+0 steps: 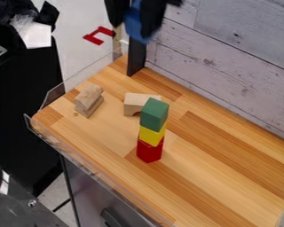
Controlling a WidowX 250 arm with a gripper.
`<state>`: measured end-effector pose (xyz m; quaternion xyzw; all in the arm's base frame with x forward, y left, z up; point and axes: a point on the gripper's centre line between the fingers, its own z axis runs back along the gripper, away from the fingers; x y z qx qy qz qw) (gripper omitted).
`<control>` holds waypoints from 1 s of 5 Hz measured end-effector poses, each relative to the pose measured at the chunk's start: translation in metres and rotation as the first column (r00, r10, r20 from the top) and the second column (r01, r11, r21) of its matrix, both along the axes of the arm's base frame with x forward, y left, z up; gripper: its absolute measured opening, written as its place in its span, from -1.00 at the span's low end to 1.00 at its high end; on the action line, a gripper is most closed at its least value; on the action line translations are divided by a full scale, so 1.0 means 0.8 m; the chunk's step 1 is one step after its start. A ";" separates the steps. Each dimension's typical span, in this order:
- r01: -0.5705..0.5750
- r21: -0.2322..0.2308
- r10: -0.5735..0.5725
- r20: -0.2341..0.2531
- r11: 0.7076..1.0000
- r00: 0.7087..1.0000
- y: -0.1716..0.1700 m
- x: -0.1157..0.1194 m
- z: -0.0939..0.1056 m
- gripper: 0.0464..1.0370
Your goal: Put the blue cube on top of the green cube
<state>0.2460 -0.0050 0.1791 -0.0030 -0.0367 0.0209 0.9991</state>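
Note:
High at the top edge of the camera view, the black gripper point(133, 27) is shut on the blue cube point(133, 19), which shows between its two dark fingers. Both are up in the air, above and behind the stack. The green cube point(154, 115) is the top piece of an upright stack near the middle of the table. Under it is a yellow block point(151, 135), and a red block point(149, 151) forms the base on the wood. Nothing rests on the green cube's upper face.
Behind the stack lies a plain wooden arch block point(134, 104). Another wooden piece point(88, 100) is farther left on the wooden table point(227, 177). A black post point(136, 57) stands at the back corner by the plank wall point(227, 40). Clear edging point(91, 170) borders the table's left front.

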 end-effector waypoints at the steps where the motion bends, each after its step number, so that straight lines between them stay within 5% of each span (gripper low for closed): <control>1: 0.039 -0.012 -0.040 -0.097 0.999 0.995 -0.012 0.004 -0.028 0.02; 3: 0.042 -0.047 -0.052 -0.223 0.998 0.973 -0.018 -0.001 -0.076 0.02; 4: 0.035 -0.013 -0.037 -0.258 0.999 0.965 -0.013 0.003 -0.095 0.02; 5: 0.039 -0.021 -0.043 -0.230 0.999 0.972 -0.015 0.008 -0.097 0.02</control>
